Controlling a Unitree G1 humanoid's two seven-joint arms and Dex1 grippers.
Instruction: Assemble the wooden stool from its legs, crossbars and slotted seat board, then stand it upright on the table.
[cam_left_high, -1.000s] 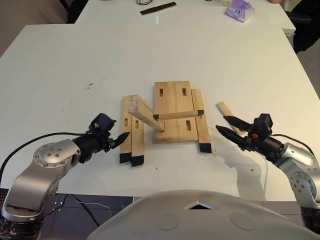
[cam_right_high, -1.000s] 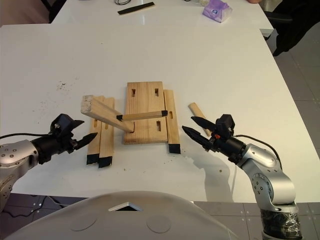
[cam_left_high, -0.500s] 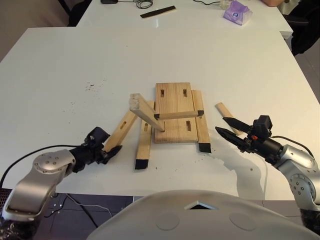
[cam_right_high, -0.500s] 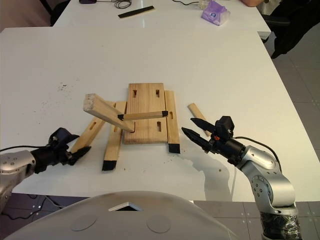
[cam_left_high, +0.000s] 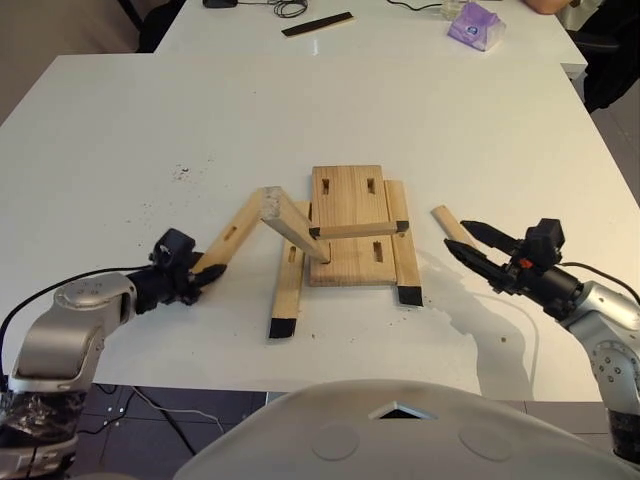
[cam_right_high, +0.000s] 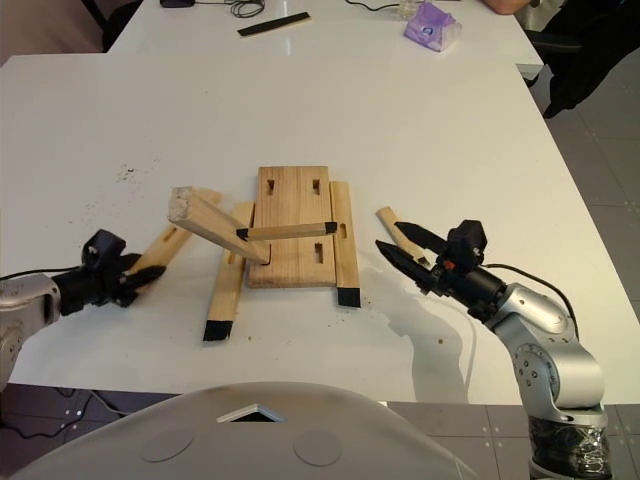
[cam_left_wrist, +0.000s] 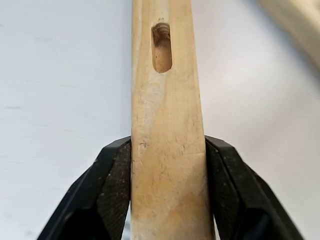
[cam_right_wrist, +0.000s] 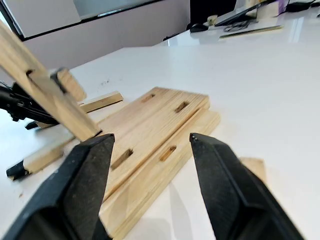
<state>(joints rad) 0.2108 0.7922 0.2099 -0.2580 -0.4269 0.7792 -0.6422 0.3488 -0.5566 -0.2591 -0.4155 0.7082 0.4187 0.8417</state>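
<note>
Three wooden legs lie spread over the white tabletop (cam_left_high: 420, 120), and a fourth stands in the seat board. Farthest left, the left hand (cam_left_high: 197, 277) is clamped on the near end of one slotted leg (cam_left_high: 228, 240), its two black fingers (cam_left_wrist: 117, 175) pressing on either side of the wood. That leg lies flat and diagonal, its far end pointing toward the seat board (cam_left_high: 347, 215). Just to the right, a black-tipped leg (cam_left_high: 287, 290) lies flat beside the board's left edge. A tilted leg (cam_left_high: 290, 225) rises from the board, leaning up and to the left, its lower end resting on the board's near left part. A thin crossbar (cam_left_high: 355, 230) sticks out from this tilted leg above the board toward the last leg (cam_left_high: 400, 250), which lies along the board's right edge. The board lies flat, slots facing up. Farther right, a short wooden piece (cam_left_high: 448, 220) rests apart on the tabletop. The right hand (cam_left_high: 460, 238) hovers just beside it, fingers spread wide and holding nothing, pointing toward the board.
</note>
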